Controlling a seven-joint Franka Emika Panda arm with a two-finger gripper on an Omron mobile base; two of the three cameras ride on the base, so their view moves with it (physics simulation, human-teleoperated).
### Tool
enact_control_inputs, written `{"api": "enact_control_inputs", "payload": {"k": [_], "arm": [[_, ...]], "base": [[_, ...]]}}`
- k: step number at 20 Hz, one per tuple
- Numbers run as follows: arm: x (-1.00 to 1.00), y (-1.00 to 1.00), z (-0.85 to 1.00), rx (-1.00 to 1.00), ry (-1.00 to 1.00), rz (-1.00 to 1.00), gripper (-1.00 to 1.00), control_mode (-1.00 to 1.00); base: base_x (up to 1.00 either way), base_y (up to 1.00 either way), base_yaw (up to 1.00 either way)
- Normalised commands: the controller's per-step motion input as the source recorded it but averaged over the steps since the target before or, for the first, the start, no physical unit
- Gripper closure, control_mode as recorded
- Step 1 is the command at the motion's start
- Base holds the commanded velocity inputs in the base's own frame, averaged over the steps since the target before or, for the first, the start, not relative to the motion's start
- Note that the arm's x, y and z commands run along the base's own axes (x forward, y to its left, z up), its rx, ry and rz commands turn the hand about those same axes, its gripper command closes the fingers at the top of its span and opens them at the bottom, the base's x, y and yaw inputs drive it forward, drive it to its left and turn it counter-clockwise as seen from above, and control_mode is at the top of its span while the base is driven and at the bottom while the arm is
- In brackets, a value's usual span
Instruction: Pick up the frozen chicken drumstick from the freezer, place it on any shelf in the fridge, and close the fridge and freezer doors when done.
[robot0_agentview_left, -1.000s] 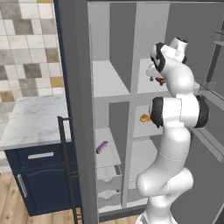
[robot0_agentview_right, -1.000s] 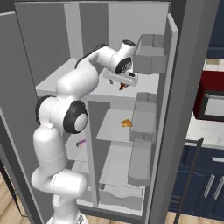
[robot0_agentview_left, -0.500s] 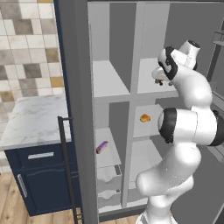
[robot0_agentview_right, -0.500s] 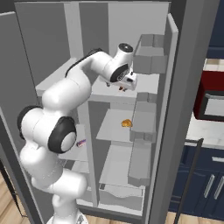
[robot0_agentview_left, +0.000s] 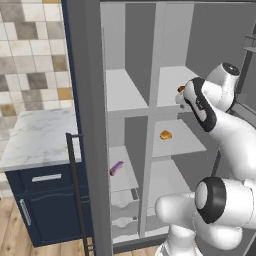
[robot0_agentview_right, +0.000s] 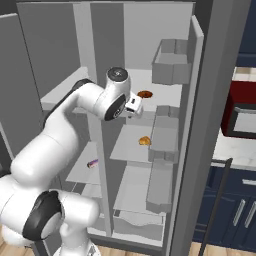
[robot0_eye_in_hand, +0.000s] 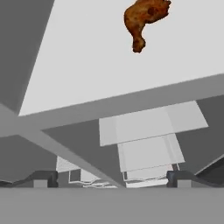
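Two columns of the tall grey unit stand open in the left base view: the freezer (robot0_agentview_left: 121, 150) and, beside it, the fridge (robot0_agentview_left: 185, 125). Only a sliver of the frozen chicken drumstick (robot0_agentview_left: 181, 89) shows on the shelf (robot0_agentview_left: 172, 80), highest in the fridge, just past the arm's wrist. One shelf below lies an orange-yellow lump (robot0_agentview_left: 166, 134); a pink-purple bar (robot0_agentview_left: 116, 168) lies in the freezer. A marble counter (robot0_agentview_left: 35, 135) stands on the freezer's far side.

From the right base view, the drumstick (robot0_agentview_right: 145, 94) rests on the shelf (robot0_agentview_right: 160, 90), apart from the gripper (robot0_agentview_right: 136, 105), which sits at the shelf's front edge. Clear bins (robot0_agentview_right: 167, 65) on the open fridge door crowd the side of the shelf. Orange lump (robot0_agentview_right: 144, 141) and bar (robot0_agentview_right: 93, 163) lie lower.

Through the hand view, the drumstick (robot0_eye_in_hand: 144, 19) lies alone on the shelf (robot0_eye_in_hand: 87, 65), thin end toward the camera. Both fingertips (robot0_eye_in_hand: 41, 178) stand wide apart, holding nothing, below the shelf's front lip.
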Motion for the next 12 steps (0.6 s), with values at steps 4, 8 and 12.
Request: {"api": "enact_control_inputs", "payload": {"k": [4,8,12], "arm": [[-1.0,0.09,0.05,-0.05,-0.05,-0.07,-1.0,-1.0],[-0.94,0.28,0.01,-0.03,0.0,-0.04,-1.0,-1.0],[-0.35,0.47,0.0,-0.04,0.04,0.0,-1.0,-1.0]], "base": [[0.0,0.0,0.0],[0.0,0.0,0.0],[0.0,0.0,0.0]]}}
